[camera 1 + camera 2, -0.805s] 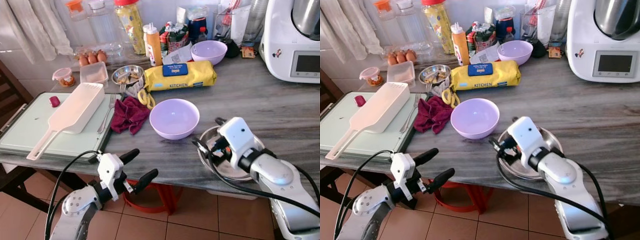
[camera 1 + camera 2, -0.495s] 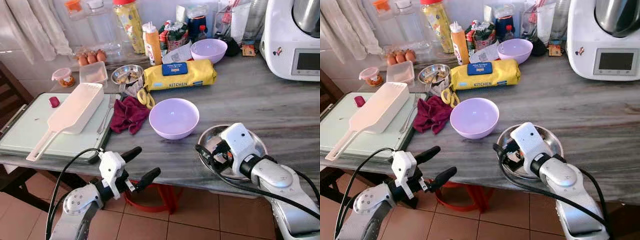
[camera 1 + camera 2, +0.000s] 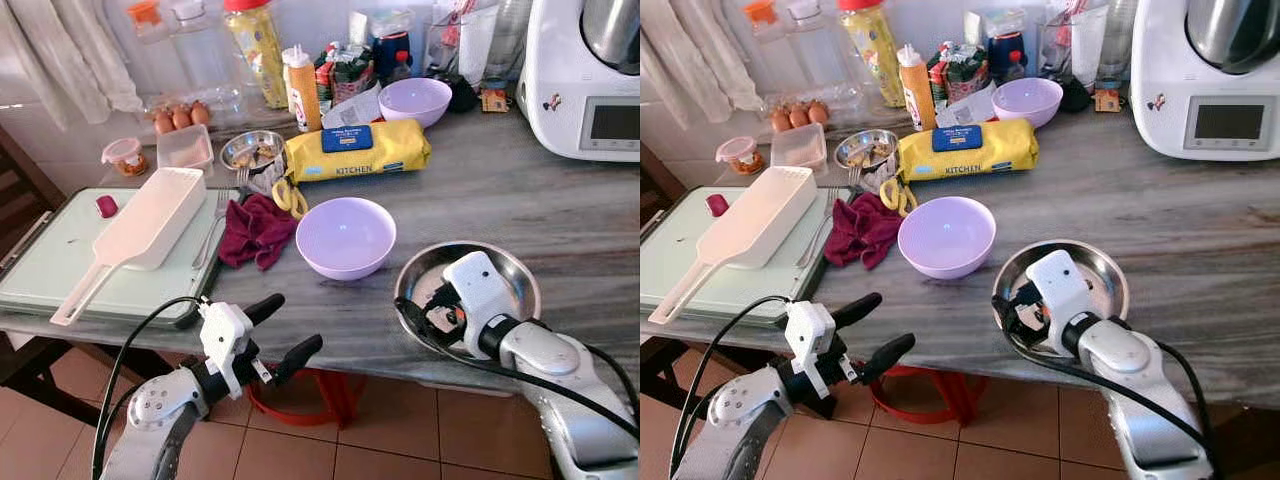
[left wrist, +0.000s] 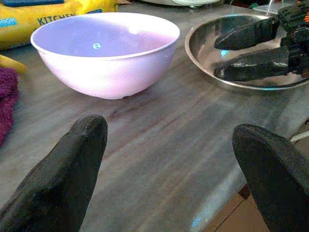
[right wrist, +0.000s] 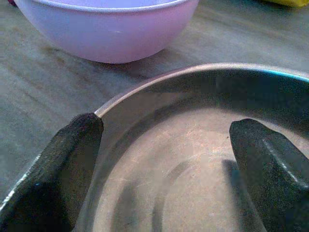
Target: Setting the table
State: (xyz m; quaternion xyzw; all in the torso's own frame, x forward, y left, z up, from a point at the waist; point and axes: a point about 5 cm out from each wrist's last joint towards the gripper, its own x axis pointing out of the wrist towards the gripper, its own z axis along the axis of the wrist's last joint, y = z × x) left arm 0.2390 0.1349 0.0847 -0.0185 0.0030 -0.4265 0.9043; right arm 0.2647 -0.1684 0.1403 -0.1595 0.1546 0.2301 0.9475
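A shallow steel plate lies near the counter's front edge on the right. My right gripper hovers open low over its near-left part, one finger above the rim and the other finger over the plate's inside. Nothing is between them. A lilac bowl stands upright just left of the plate, a small gap apart. My left gripper is open low over the counter's front edge, facing the bowl.
A dark red cloth, a fork and a cutting board carrying a white scoop lie to the left. Behind are a yellow kitchen pack, a second lilac bowl, bottles and a white appliance.
My right gripper has come down lower, uncovering more of the steel plate. The left arm has barely moved.
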